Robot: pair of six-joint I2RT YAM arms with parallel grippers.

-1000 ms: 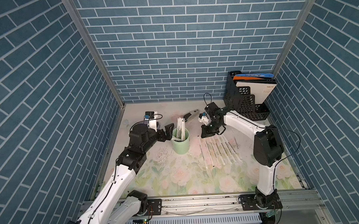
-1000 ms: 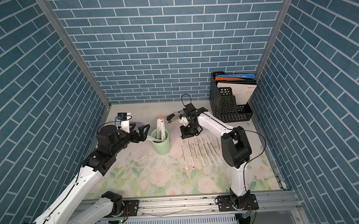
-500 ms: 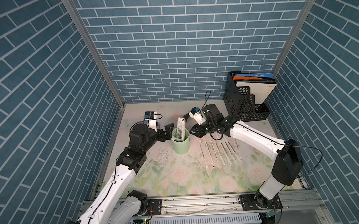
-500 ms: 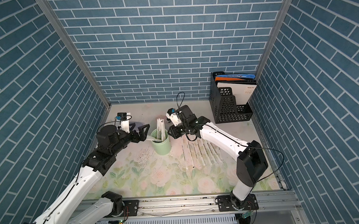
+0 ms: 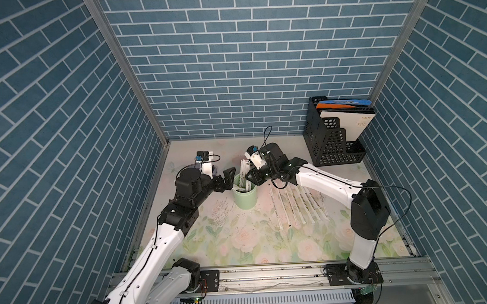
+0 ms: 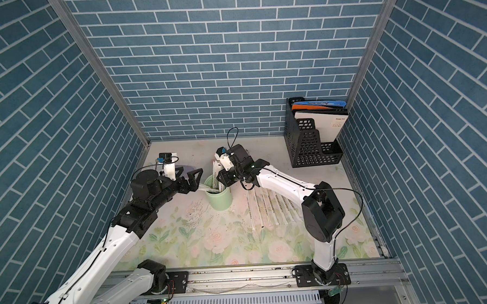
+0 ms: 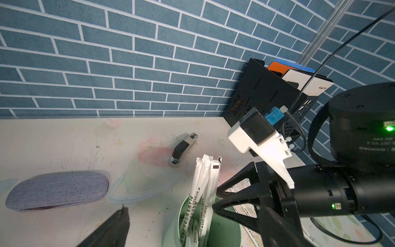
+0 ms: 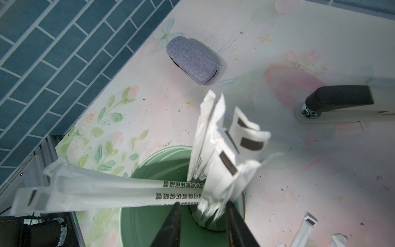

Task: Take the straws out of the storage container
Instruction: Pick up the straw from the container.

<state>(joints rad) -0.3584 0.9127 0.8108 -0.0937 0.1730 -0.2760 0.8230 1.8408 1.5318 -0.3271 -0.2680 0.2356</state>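
Item: storage container [image 5: 245, 200], a pale mint-green cup, upright on the floral table [image 5: 240, 243], just left of centre in both top views [image 6: 219, 201]. Contents: a bunch of straws [image 5: 243, 171] in white printed wrappers, standing well past the rim. In a top view, two more straws [image 6: 207, 189] tip out over the rim to the left. Loose stock: a row of straws [image 5: 295, 207] lying flat on the table just right of the cup, roughly parallel, running toward the lower right of the frame. Right gripper [image 5: 249, 178]: at the cup's right rim, tips pointing at the standing bunch. The right wrist view shows its jaws parted, with the bunch [image 8: 213, 154] passing between them and green cup wall visible in the gap, so nothing is pinched. Left gripper [image 6: 192, 172]: just left of the cup, jaws spread wide and holding nothing; whether a finger touches the rim cannot be told. Other items: a black perforated file holder [image 5: 331, 146] with folders, in the back right corner of the table, well apart from the cup. A grey case [image 7: 57, 190] and a stapler [image 7: 183, 147] lie on the table beyond the cup toward the back wall, seen clearly only in the wrist views.
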